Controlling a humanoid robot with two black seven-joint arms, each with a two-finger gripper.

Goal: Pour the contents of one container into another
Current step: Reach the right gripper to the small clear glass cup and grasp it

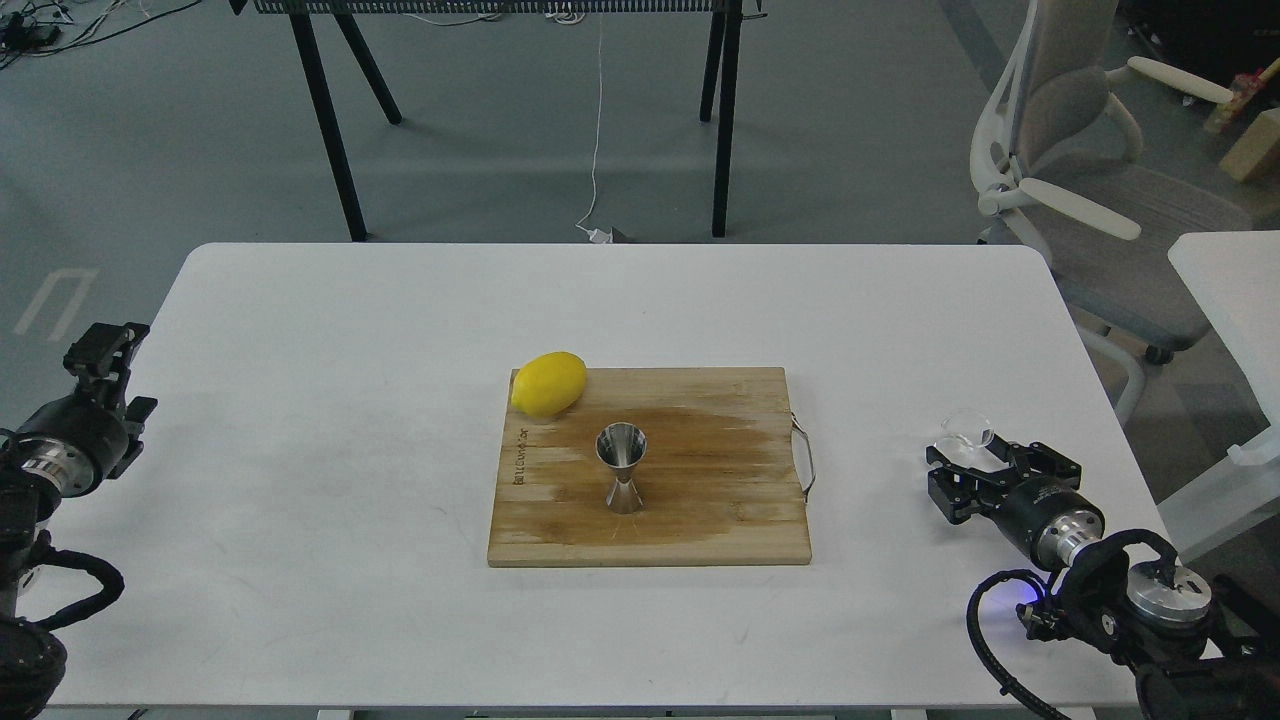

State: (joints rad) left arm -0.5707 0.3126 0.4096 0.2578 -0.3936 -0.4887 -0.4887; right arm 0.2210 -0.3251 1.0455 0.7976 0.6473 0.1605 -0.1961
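Observation:
The small clear glass cup (pixel 964 429) stands on the white table (pixel 350 420) at the right, hard to make out against the surface. My right gripper (pixel 990 470) sits just in front of it, open, its fingers reaching up on either side of the cup's near base without closing on it. The shiny steel jigger (pixel 621 466) stands upright in the middle of the wooden cutting board (pixel 700 500). My left gripper (pixel 105 345) hovers at the table's left edge, far from everything; its fingers are too small and dark to tell apart.
A yellow lemon (pixel 548 383) rests on the board's far left corner. The board has a metal handle (pixel 805 458) on its right side. A grey office chair (pixel 1090 190) and a second white table (pixel 1230 290) stand beyond the right edge.

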